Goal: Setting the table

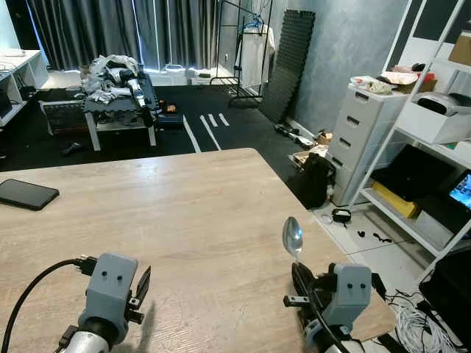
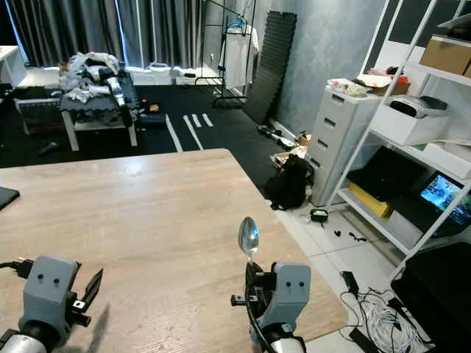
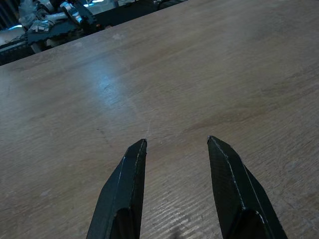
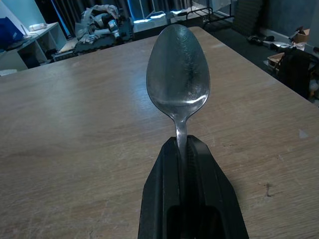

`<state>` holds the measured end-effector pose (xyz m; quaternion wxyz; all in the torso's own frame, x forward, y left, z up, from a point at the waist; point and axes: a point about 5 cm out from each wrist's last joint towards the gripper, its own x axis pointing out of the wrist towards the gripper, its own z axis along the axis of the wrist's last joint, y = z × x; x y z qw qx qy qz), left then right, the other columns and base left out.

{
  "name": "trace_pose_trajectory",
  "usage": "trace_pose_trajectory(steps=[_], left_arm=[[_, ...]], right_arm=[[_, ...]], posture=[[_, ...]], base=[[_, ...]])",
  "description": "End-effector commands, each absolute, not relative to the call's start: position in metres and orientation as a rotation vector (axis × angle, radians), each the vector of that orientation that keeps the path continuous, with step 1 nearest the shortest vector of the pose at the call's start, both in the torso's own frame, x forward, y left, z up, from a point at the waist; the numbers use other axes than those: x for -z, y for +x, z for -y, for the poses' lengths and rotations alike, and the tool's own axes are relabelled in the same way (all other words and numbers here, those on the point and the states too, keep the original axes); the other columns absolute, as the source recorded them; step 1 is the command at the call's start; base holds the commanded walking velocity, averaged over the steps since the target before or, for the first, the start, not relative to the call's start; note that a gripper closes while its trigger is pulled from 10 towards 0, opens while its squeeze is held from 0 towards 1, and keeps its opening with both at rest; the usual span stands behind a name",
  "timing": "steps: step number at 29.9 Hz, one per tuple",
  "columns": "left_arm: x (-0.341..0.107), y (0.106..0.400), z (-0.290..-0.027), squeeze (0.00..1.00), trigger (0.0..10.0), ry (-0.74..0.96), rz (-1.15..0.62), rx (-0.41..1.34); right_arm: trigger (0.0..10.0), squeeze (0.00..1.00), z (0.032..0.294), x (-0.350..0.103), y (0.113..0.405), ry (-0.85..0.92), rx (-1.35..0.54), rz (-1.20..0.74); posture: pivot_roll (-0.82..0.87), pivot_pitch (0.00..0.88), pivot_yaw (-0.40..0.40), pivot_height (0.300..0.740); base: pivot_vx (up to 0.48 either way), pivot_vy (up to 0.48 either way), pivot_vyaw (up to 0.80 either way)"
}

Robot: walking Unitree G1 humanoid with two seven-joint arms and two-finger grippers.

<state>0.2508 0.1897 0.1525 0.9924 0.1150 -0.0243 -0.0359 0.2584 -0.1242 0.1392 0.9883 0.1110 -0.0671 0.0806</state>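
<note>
**Inspector:** Wooden counter point(image 1: 184, 213), bare over most of its top, with a dark phone point(image 1: 26, 194) near its left edge; beyond it a cluttered room with dark curtains and a white drawer unit point(image 1: 364, 136). Where is the spoon?

**Assistant:** The right claw point(image 4: 187, 149) is clamped narrow on the teaspoon point(image 4: 178, 74) at the neck of its handle. The spoon's long axis runs in line with the fingers, bowl pointing up and away from the robot, above the counter's near right corner. The left claw point(image 3: 177, 144) hangs low over the counter with its fingers apart, holding nothing.

**Inspector:** What does the coming move turn on?

**Assistant:** In my judgement, laying that axis down flat; the counter lies ahead of and below the bowl.

**Inspector:** Differences between views?

**Assistant:** The right wrist view shows the grip and the bowl's concave face; the head views show the spoon's upright tilt and the counter edge close by.
</note>
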Motion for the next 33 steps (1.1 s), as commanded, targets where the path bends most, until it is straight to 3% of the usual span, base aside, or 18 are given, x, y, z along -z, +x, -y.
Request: trace_pose_trajectory(steps=[1, 33], left_arm=[[-0.1468, 0.2501, -0.1909, 0.0, 10.0, 0.237, 0.022, 0.07], [-0.1473, 0.2519, -0.1904, 0.0, 10.0, 0.229, 0.029, 0.072]], right_arm=[[10.0, 0.0, 0.1248, -0.1347, 0.2588, 0.222, -0.152, 0.114], [10.0, 0.0, 0.1245, -0.1304, 0.2589, 0.216, -0.148, 0.098]], posture=[[0.09, 0.069, 0.031, 0.74], [0.09, 0.067, 0.036, 0.74]], base=[[-0.255, 0.0, 0.0], [-0.355, 0.0, 0.0]])
